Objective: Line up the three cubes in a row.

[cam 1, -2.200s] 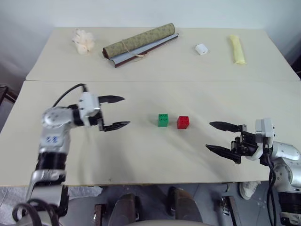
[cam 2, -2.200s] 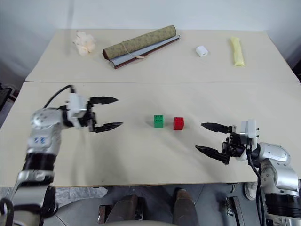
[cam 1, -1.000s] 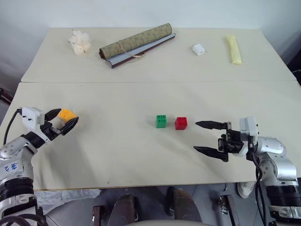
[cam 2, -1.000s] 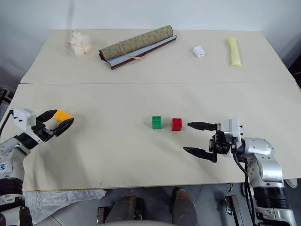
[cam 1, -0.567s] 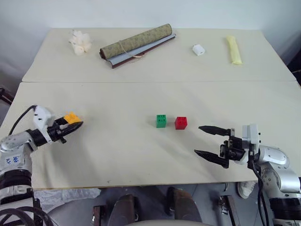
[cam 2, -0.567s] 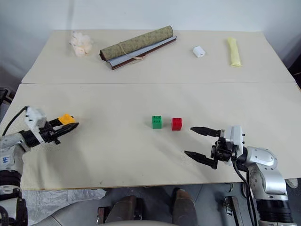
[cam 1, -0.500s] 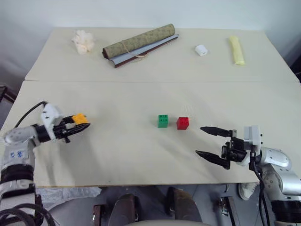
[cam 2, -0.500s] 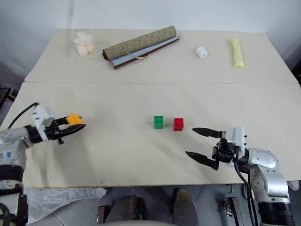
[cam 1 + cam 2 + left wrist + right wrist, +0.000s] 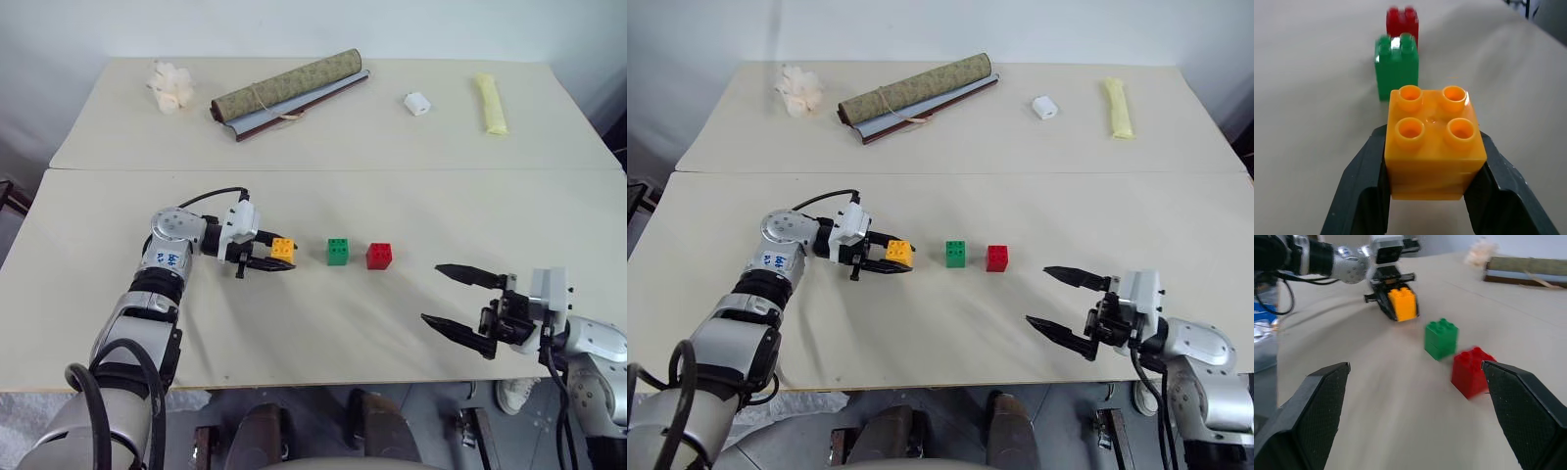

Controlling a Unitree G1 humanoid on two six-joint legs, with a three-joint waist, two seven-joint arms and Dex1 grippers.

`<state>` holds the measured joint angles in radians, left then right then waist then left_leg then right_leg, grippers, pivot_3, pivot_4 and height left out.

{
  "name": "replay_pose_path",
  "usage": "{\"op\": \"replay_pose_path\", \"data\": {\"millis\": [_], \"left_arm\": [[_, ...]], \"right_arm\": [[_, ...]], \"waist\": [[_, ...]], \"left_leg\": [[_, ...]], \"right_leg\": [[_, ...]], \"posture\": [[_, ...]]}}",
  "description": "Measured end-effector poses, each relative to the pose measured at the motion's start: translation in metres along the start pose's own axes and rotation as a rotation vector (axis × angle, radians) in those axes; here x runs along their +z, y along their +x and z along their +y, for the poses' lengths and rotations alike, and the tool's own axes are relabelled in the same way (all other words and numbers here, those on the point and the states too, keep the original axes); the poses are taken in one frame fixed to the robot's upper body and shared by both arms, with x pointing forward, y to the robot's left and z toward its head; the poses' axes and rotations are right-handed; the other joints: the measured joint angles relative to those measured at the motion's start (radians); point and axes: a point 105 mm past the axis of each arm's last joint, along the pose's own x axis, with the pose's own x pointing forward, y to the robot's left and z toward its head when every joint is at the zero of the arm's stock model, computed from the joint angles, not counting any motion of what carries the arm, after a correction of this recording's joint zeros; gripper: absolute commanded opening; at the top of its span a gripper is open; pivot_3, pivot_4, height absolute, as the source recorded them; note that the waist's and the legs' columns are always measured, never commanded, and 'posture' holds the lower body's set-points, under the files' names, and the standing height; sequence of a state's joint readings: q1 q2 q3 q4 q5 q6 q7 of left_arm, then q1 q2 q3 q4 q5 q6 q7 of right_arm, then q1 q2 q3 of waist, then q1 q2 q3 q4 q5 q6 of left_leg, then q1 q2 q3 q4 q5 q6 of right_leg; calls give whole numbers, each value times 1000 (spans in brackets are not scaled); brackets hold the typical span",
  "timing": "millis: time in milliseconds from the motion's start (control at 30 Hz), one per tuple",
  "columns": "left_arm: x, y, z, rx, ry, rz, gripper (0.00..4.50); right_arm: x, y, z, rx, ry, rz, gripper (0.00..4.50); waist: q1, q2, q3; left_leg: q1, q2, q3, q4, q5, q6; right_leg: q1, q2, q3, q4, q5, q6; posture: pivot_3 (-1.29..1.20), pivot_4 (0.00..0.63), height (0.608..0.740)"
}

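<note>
Left end effector [image 9: 277, 257] is clenched on the orange cube [image 9: 283, 249], one black finger on each side of it, studs facing up. It holds the cube just left of the green cube [image 9: 337, 251], with a small gap between them. Whether the orange cube rests on the counter [image 9: 323, 323] or hangs just above it, I cannot tell. The arm reaches in from the left, pointing to the right across the near counter.

Just right of the green cube stands the red cube [image 9: 379, 256], a narrow gap between the two; both sit upright on the counter. The three cubes lie along one left-to-right line near the middle of the near counter. In the left wrist view the orange cube [image 9: 1432, 141] sits between the fingers [image 9: 1360, 188], with the green [image 9: 1397, 65] and then the red [image 9: 1402, 22] beyond it.

Right end effector [image 9: 460, 305] is released, its two fingers spread wide and holding nothing. It hovers at the near right, well apart from the red cube, pointing left.

On the far counter lie a white clump [image 9: 168, 85] at the left, a rolled mat [image 9: 290, 94] on a flat board, a small white block [image 9: 418, 102], and a long pale yellow piece [image 9: 494, 103] at the right.
</note>
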<state>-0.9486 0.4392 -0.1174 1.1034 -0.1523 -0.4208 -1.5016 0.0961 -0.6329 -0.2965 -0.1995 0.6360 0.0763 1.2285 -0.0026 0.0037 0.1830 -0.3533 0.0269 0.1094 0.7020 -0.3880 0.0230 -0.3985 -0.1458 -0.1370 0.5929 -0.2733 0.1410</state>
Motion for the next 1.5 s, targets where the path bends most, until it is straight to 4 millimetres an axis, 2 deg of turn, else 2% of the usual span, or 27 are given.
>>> {"op": "replay_pose_path", "data": {"millis": [300,367,400,600,767,833,1000,1133,1200,1300,1433,1500], "left_arm": [[-9,4,-1,-22,-19,54,1535],[-8,3,1,-25,-17,64,2262],[-8,3,1,-22,-15,69,2446],[-9,1,8,57,-20,61,4354],[-15,-11,5,96,-29,40,4457],[-16,-21,-1,102,-31,14,4457],[-14,-69,-22,228,-34,-56,4457],[-11,-107,-58,335,-129,-93,4457],[-8,-128,-68,425,-164,-96,4457],[-1,-145,-70,505,-158,-96,4457],[-15,-166,-76,613,-143,-52,4457],[-17,-170,-77,637,-131,-38,4457]], "right_arm": [[1,-3,7,-29,-3,11,4500],[1,-3,7,-32,-3,11,4500],[1,-3,7,-32,-4,11,4500],[6,2,4,-9,-25,-6,4500],[5,6,0,27,-17,-16,4500],[4,5,-1,47,-15,-9,4500],[7,-1,-11,108,-16,17,4500],[16,1,-28,141,11,-41,4500],[21,-1,-39,162,-1,-44,4500],[21,-1,-47,173,-1,-53,4500],[23,7,-63,181,-17,-64,4500],[20,9,-70,180,-12,-46,4500]], "waist": [[5,-1,0],[5,-1,0],[4,-1,0],[4,-1,0],[1,-1,0],[1,-1,0],[-14,-1,0],[-22,-1,1],[-21,0,1],[0,0,1],[-1,0,1],[-1,1,1]], "left_leg": [[-1,0,-1,1,0,0],[-1,0,-1,1,0,0],[-1,0,-1,1,0,0],[-1,0,-1,1,0,0],[0,0,-1,1,0,0],[0,0,-1,1,0,0],[0,2,-2,1,0,0],[0,2,-9,3,0,0],[0,2,-11,4,0,0],[0,2,-11,6,0,0],[0,1,-10,8,-1,0],[0,2,-8,8,-1,0]], "right_leg": [[0,0,0,0,0,0],[0,0,0,0,0,0],[0,0,0,0,0,0],[0,0,0,0,0,0],[0,0,0,0,0,0],[0,0,0,0,0,0],[0,0,0,1,0,0],[0,-1,2,2,0,0],[0,-1,1,3,0,0],[1,-2,1,5,0,-1],[0,-2,1,6,0,-1],[0,-2,0,6,-1,-1]], "posture": [[0,150,740],[0,150,740],[0,150,740],[0,150,740],[0,150,740],[0,150,740],[0,150,740],[0,150,740],[0,150,740],[0,150,740],[0,150,740],[0,150,740]]}}
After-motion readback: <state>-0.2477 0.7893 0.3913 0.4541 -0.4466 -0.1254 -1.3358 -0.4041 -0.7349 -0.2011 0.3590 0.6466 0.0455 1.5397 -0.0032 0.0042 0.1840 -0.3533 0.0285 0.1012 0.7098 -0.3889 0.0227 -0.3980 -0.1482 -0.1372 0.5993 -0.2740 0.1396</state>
